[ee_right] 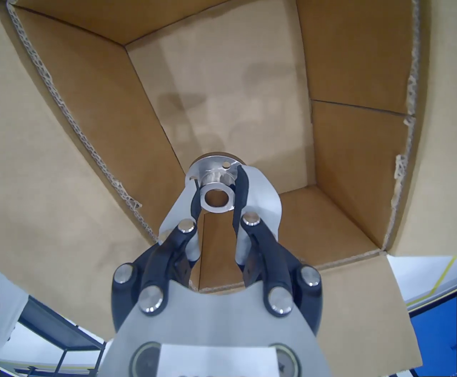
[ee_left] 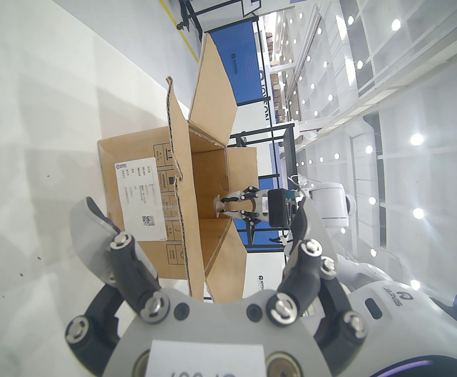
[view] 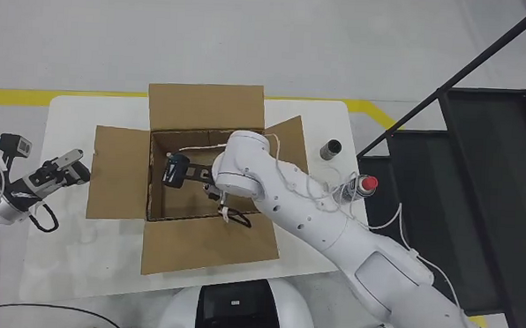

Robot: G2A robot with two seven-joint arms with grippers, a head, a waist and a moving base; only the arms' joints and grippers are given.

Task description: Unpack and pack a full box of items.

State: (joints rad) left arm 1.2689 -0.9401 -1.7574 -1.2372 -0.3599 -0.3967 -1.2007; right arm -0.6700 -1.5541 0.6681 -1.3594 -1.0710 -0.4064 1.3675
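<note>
We see our right gripper (ee_right: 218, 188) pointing into the open brown cardboard box (view: 206, 107) at the centre of the top view, its fingers clamped on the neck of a silver flanged metal bushing (ee_right: 210, 174). Our left gripper (view: 81, 167) hangs at the left of that frame over the white table (view: 73, 262), just beside the box's left flap, fingers spread wide and holding nothing

Right arm (view: 314, 215): stretches from 5 o'clock toward table centre, wrist bent down. Right gripper (ee_right: 216, 194) points toward 9 o'clock, fingers (ee_right: 241, 192) pinched on hub of metal flange (ee_right: 214, 169). Left arm (view: 5, 201): low at 9 o'clock edge. Left gripper (ee_left: 194, 210) aims toward 3 o'clock, fingers (ee_left: 103, 228) spread wide apart.
</note>
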